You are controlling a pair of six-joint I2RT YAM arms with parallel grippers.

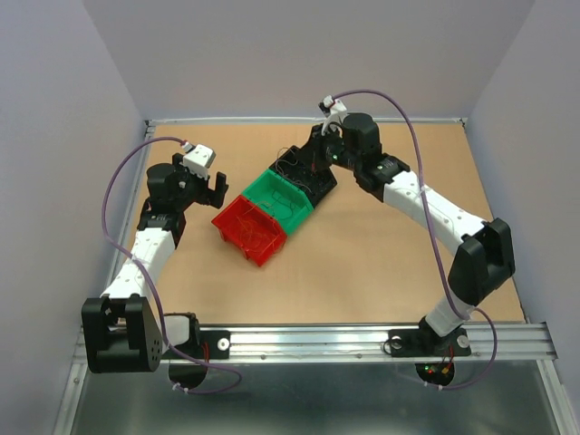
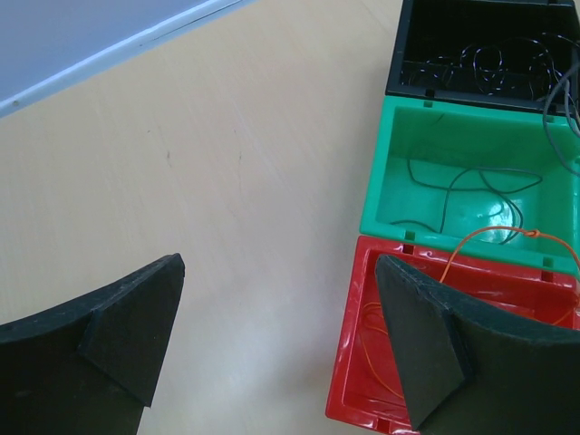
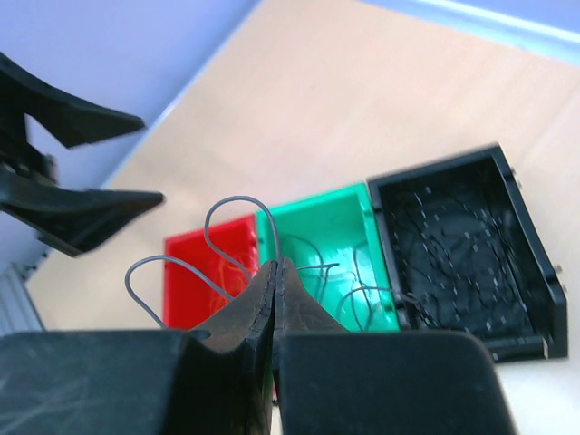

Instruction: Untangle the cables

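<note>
A: Top external view first: three bins are seen in a diagonal row on the table (image 1: 381, 263). The red bin (image 1: 227, 208) is nearest, then the green bin (image 1: 260, 181), then the black bin (image 1: 326, 193), each touching the next.

B: The right gripper (image 1: 306, 163) is spotted above the black bin. The left gripper (image 1: 204, 190) is held near the red bin's left side, clear of it.

A: Over to the right wrist: the jaws are seen pressed tight together. A grey cable (image 3: 237, 198) is pinched at the tips, and two thin loops of it are curled up above the fingers.

B: Clenched on that strand, agreed. And the left wrist?

A: The fingers (image 2: 118, 335) are spread wide and released, with bare table seen between them. One finger is seen across the red bin's corner.

B: The rest of the wires can be placed from there. A tangle of dark cables (image 2: 489, 63) is piled in the black bin. One dark strand (image 2: 507, 171) is laid across the green bin's floor.

A: An orange cable (image 2: 507, 229) is arched over the red bin's far rim, and more orange can be made out inside that bin.
</note>
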